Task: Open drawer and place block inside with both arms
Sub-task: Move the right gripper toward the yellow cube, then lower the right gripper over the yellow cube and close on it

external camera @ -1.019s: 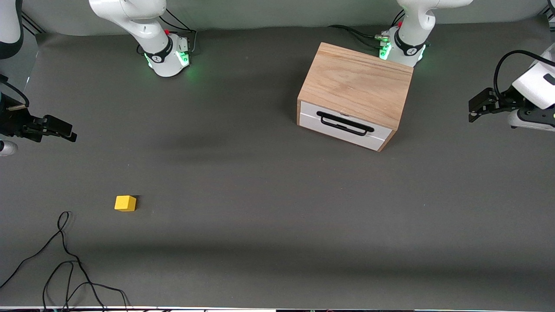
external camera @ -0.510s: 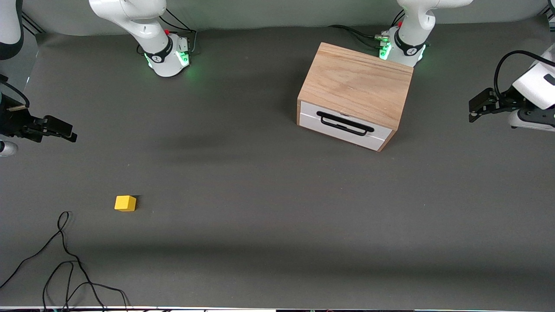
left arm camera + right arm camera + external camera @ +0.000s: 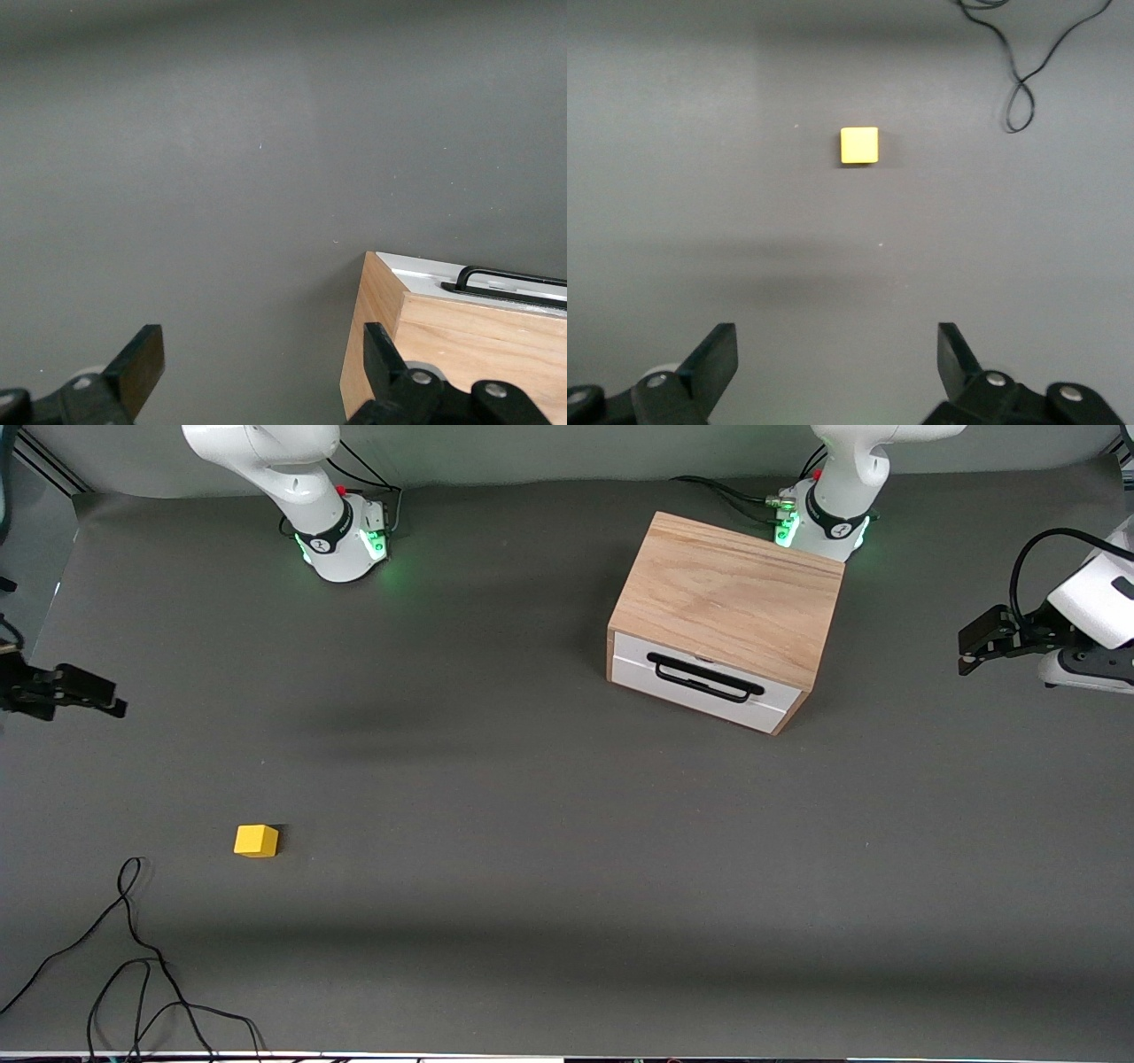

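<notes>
The drawer [image 3: 698, 687] is shut in the light oak box [image 3: 728, 593], its white front and black wire handle [image 3: 705, 677] facing the front camera. The small yellow block [image 3: 256, 841] lies on the table toward the right arm's end, nearer the front camera than the box. My right gripper [image 3: 113, 707] is open and empty over the table's edge at that end; its wrist view [image 3: 837, 359] shows the block [image 3: 858, 145] ahead. My left gripper [image 3: 966, 659] is open and empty beside the box at the left arm's end; its wrist view [image 3: 261, 363] shows the box corner [image 3: 461, 350] and handle [image 3: 509, 283].
A loose black cable [image 3: 133, 957] lies on the dark grey table near the front edge at the right arm's end, close to the block; it also shows in the right wrist view [image 3: 1028, 71]. The arm bases [image 3: 341, 540] stand along the back.
My right gripper has drawn back toward the table's edge at the right arm's end. The left arm, the box and the block have not moved.
</notes>
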Controlling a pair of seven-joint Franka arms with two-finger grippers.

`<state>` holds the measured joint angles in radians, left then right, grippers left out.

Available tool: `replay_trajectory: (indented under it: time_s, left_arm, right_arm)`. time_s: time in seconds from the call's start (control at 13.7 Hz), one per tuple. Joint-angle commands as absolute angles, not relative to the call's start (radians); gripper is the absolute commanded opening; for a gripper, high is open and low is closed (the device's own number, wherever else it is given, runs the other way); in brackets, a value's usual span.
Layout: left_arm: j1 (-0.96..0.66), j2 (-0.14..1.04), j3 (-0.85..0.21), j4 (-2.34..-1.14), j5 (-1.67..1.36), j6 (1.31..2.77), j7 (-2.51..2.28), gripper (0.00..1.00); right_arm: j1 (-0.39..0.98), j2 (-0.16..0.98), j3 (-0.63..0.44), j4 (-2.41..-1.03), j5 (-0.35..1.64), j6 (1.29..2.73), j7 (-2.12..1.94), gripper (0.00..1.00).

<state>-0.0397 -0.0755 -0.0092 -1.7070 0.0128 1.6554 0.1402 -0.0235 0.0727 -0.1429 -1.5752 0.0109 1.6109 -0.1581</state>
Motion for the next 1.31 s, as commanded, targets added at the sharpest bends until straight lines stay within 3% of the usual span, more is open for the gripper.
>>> replay_trajectory:
  time_s: [0.0,0.22,0.58,0.8,1.24]
  left_arm:
    - [-0.032,-0.081,-0.014,-1.710,0.011,1.649,0.144,1.00]
    - [-0.029,-0.081,-0.014,-1.712,0.011,1.647,0.146,1.00]
    - [-0.031,-0.080,-0.014,-1.712,0.011,1.649,0.146,1.00]
    - [-0.031,-0.080,-0.014,-1.712,0.011,1.649,0.144,1.00]
    - [-0.031,-0.081,-0.014,-1.710,0.011,1.649,0.143,1.00]
  right_arm:
    - [-0.026,0.190,-0.163,-1.427,0.009,1.595,-0.189,1.00]
    - [-0.025,0.274,-0.164,-1.332,0.011,1.577,-0.190,1.00]
    - [-0.026,0.395,-0.164,-1.331,0.109,1.650,-0.192,1.00]
    - [-0.026,0.437,-0.163,-1.432,0.121,1.782,-0.190,1.00]
    - [-0.026,0.417,-0.163,-1.734,0.124,2.110,-0.193,1.00]
